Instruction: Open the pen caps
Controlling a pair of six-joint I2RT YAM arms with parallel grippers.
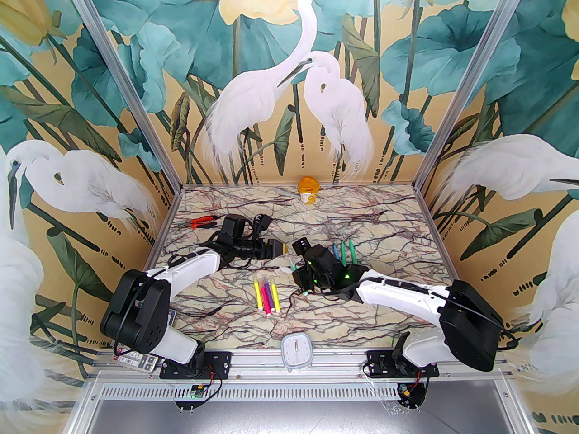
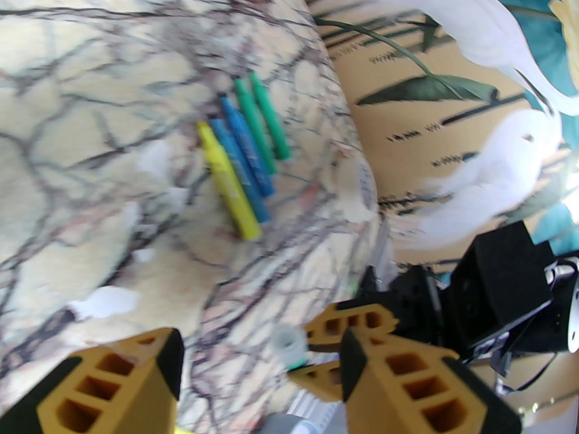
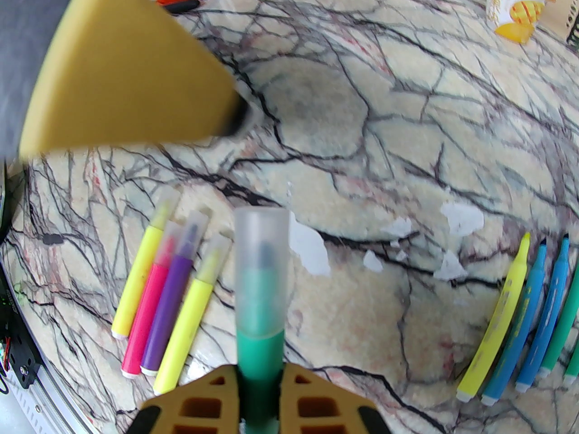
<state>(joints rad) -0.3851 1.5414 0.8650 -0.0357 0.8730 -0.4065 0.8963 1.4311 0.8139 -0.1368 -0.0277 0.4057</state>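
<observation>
1. Right wrist view: the right gripper (image 3: 260,373) is clenched on the body of a short green felt marker (image 3: 260,346), which points straight ahead from between its two yellow fingers.
2. A small clear plastic cap (image 3: 262,256) sits on that marker's tip, and the dark tip shows faintly through it. The cap is on, not pulled off.
3. One yellow finger (image 3: 126,75) of the left gripper hangs in the upper left of this view, apart from the cap.
4. Left wrist view: the left gripper (image 2: 262,360) is released. Its jaws stand wide on either side of the clear plastic cap, with a gap showing on both sides.
5. Four capped markers (image 3: 163,287), coloured yellow, pink, purple and yellow, lie side by side on the marble-patterned table (image 3: 362,106). They are just left of the held marker, and each has a clear cap over its tip.
6. A row of uncapped markers (image 2: 244,161), one yellow, two blue and two green, lies close together with bare tips, well apart from the capped four.
7. Top external view: the two grippers meet near the middle of the table. The capped row lies toward the near edge, and the uncapped row is partly hidden behind the right wrist.
8. Orange-handled pliers (image 1: 202,222) lie near the far left, and an orange-and-white cup (image 1: 309,189) sits at the far edge.
</observation>
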